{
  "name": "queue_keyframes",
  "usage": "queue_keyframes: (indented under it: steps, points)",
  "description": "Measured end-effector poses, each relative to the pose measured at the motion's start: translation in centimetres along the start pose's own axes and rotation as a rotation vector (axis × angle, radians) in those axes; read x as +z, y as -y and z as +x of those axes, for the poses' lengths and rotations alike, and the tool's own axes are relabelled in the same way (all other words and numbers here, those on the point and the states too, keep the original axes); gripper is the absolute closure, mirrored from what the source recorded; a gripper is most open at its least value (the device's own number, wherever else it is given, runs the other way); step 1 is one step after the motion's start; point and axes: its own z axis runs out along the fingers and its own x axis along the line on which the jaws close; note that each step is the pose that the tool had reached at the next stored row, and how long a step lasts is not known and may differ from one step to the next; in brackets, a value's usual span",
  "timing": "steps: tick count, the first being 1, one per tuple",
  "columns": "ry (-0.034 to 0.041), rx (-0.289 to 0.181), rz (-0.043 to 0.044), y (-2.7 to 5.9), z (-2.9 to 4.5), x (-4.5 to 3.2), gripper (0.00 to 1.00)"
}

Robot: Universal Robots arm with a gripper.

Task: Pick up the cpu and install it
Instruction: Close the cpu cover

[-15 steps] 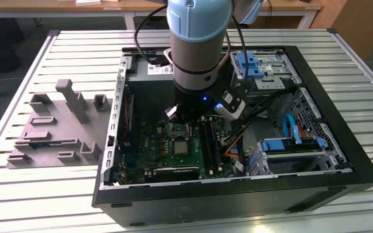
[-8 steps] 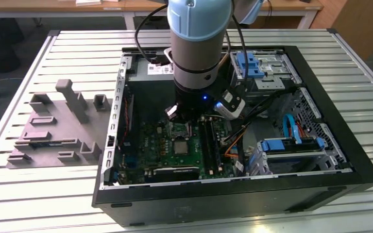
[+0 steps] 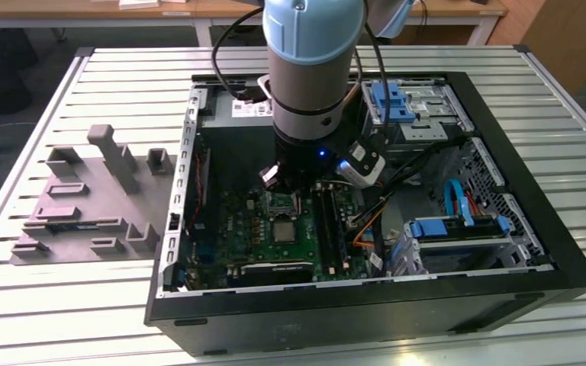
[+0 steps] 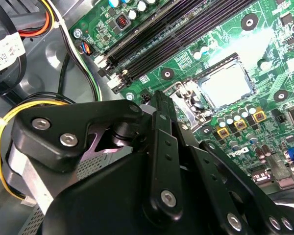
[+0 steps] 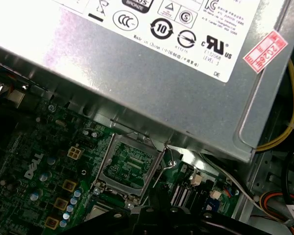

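The cpu (image 4: 225, 84) lies flat in its socket on the green motherboard (image 3: 247, 236), pale metal top facing up. In the exterior view the cpu (image 3: 284, 231) sits near the middle of the board. The socket's metal load plate (image 3: 283, 203) is flipped open just beside it at twelve o'clock. In the first wrist view the load plate (image 5: 130, 166) stands as an empty frame with green board showing through it.

The gripper (image 3: 291, 187) hangs over the load plate, at twelve o'clock from the chip and not touching it. Its black linkage (image 4: 161, 186) fills the near part of the second wrist view, and it is closed. The arm (image 3: 313, 61) comes straight down into the open computer case (image 3: 537, 229), its grey and light blue wrist upright.

Long dark memory slots (image 4: 152, 39) run beside the socket. The silver power supply (image 5: 137, 73) carries a white label (image 5: 186, 29) of certification marks and a pink sticker (image 5: 264, 51) near its corner. A yellow wire (image 4: 0, 127) loops by the gripper's base.

In the exterior view a grey tray (image 3: 79, 221) of plastic blocks lies at nine o'clock from the case, on the slatted table (image 3: 69, 320).
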Motion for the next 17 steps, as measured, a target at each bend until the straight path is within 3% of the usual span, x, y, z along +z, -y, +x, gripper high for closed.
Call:
queue_keyframes:
  steps: [13, 17]
  points:
    - [-0.0003, -0.004, -0.0004, 0.0, 0.0, 0.0, 0.89]
    - [-0.0056, -0.056, -0.0046, 0.0, 0.0, 0.0, 0.89]
